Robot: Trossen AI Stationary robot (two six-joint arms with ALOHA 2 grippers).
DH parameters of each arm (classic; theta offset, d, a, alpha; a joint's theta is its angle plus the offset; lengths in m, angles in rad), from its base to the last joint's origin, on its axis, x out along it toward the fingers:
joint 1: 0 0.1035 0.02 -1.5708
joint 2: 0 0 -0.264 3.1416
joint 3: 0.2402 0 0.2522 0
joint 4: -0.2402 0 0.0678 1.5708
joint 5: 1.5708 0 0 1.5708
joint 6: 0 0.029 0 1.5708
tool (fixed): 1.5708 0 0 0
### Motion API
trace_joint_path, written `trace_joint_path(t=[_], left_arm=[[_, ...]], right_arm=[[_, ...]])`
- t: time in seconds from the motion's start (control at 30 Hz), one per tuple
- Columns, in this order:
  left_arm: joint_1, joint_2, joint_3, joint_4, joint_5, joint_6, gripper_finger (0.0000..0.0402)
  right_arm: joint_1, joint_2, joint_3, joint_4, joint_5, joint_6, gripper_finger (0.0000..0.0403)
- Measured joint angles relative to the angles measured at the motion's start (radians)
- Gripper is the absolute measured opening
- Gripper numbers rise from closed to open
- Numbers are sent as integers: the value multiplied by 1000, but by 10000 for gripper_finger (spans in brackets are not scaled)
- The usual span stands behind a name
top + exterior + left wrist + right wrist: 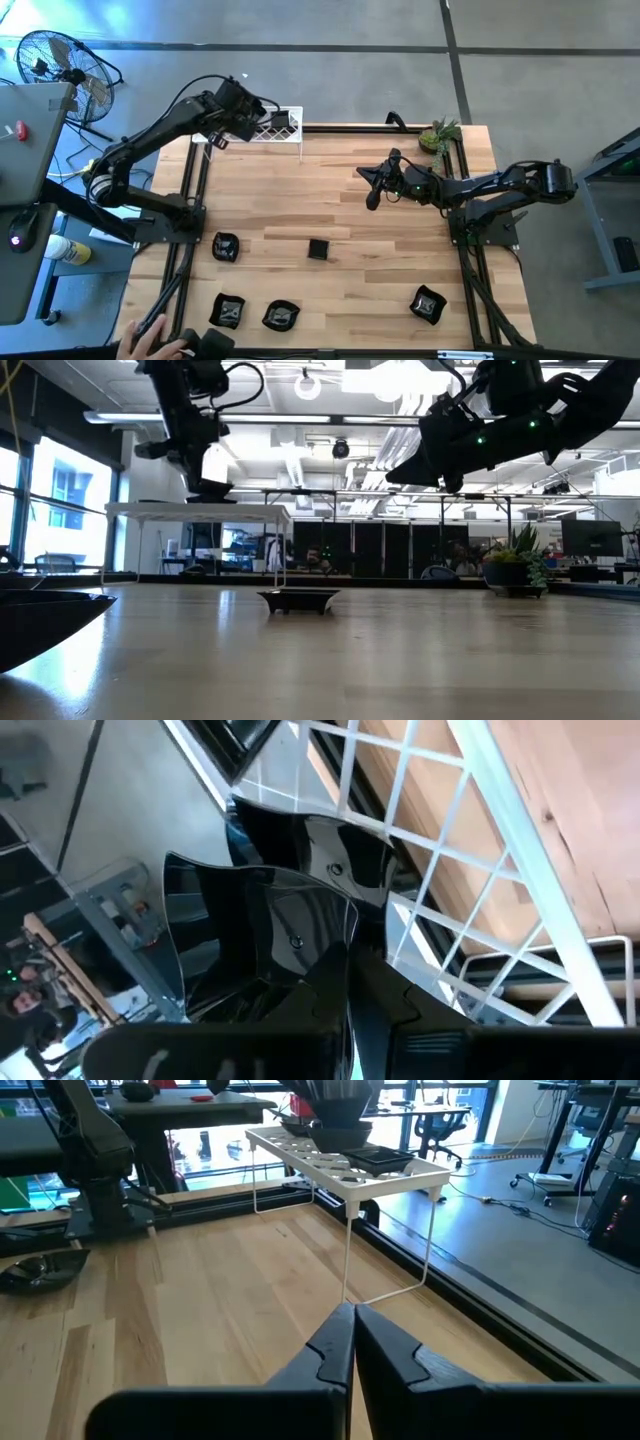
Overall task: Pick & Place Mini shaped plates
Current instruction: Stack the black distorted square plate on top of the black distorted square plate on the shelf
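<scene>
My left gripper is over the white wire rack at the table's far edge, shut on a glossy black wavy-rimmed mini plate. A second black plate lies on the rack's mesh just beyond it and shows as a flat square in the right wrist view. Several more black plates rest flat on the wooden table: one in the middle, one left of it, others along the near edge. My right gripper hangs shut in the air over the table's right half. My left gripper pinches the wavy-rimmed plate by its rim, the two fingers nearly closed on it. They come from above, slanting down toward the rack. The plate tilts in front of the fingers over the mesh; I cannot tell whether it touches the rack.
A small green potted plant stands at the far right corner. A person's hand shows at the near left edge. A black frame runs round the table. Bare wood lies between the rack and the middle plate.
</scene>
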Motion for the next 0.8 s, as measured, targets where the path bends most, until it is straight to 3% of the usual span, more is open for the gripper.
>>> trace_joint_path(t=[0.13,0.53,0.67,0.8], left_arm=[[0,0,0,21,3,-40,17],[0,0,0,64,6,-101,119],[0,-2,0,63,5,-115,128],[-19,-21,0,68,0,-269,113]], right_arm=[[0,0,0,0,0,0,2],[0,0,0,0,0,0,2],[0,0,0,0,0,0,3],[0,0,0,0,0,0,6]])
